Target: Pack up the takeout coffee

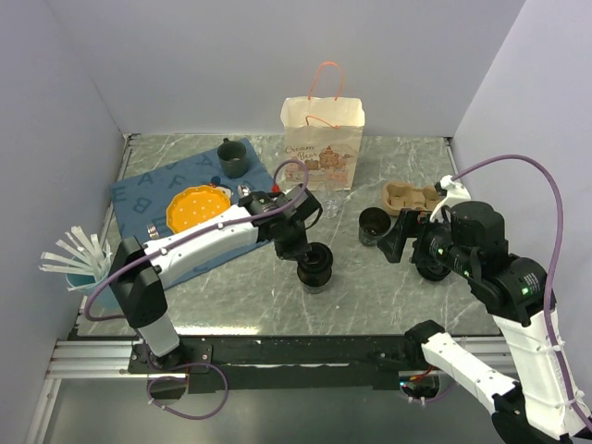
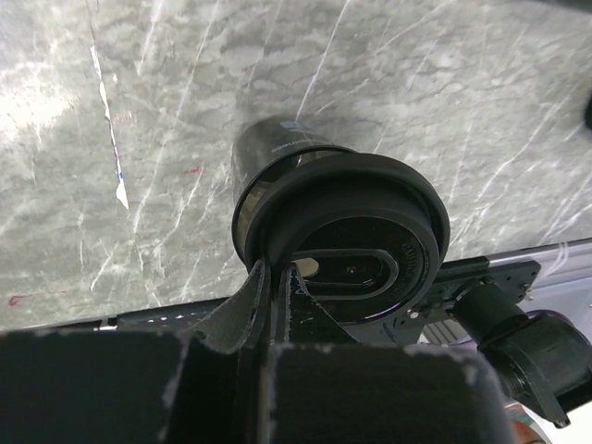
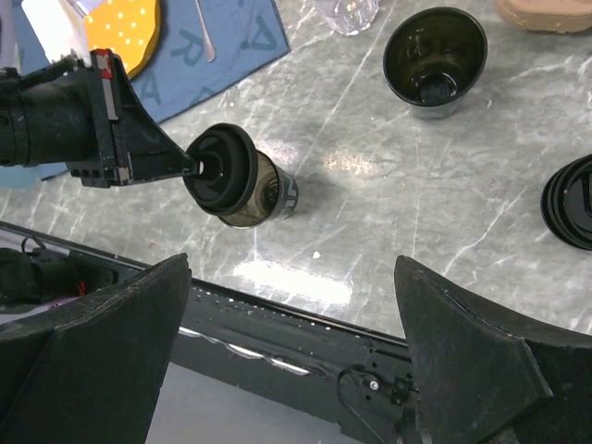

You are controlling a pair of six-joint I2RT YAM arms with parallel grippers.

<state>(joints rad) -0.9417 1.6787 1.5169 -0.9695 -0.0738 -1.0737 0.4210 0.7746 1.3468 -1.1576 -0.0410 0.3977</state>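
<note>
1. Lidded cup stands on the marble table, front centre. Its black lid is at the cup's mouth and looks tilted in the right wrist view. Can't tell if it is pressed home.
2. Left gripper: fingers together, pinched on that lid's rim, with the arm stretched in from the left.
3. Open cup stands upright with its mouth bare, right of and behind the lidded cup, well apart from it.
4. Loose lid lies flat on the table, right of the open cup.
5. Pulp tray sits just behind the open cup.
6. Right gripper: fingers wide apart and gripping nothing, held above the table just right of the open cup.
7. Paper bag stands upright at back centre.
8. Blue mat lies back left. An orange plate is on it and a green mug stands at its back corner.
9. Clear glass stands near the mat's right edge.
</note>
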